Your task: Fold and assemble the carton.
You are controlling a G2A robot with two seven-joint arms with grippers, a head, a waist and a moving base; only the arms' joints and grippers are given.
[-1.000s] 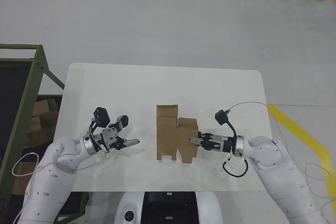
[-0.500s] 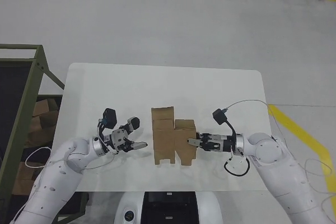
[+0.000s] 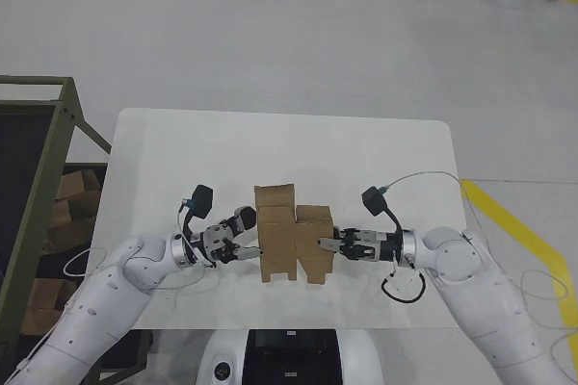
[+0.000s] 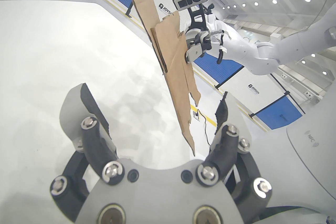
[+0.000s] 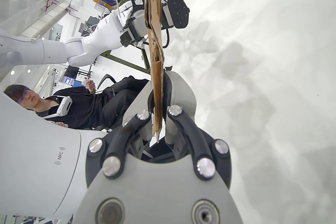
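The flattened brown carton [image 3: 291, 233] was over the middle of the white table [image 3: 270, 144], nearer the table's robot-side edge than its far edge. Bare tabletop lay open beyond the carton and out to both side edges of the table. The right gripper [image 5: 157, 96] pinched the carton's right edge. The left gripper [image 4: 155, 95] was spread wide, with the carton's left edge between its fingers, unclamped. The carton was slotted corrugated board with uneven flaps, one of them bent.
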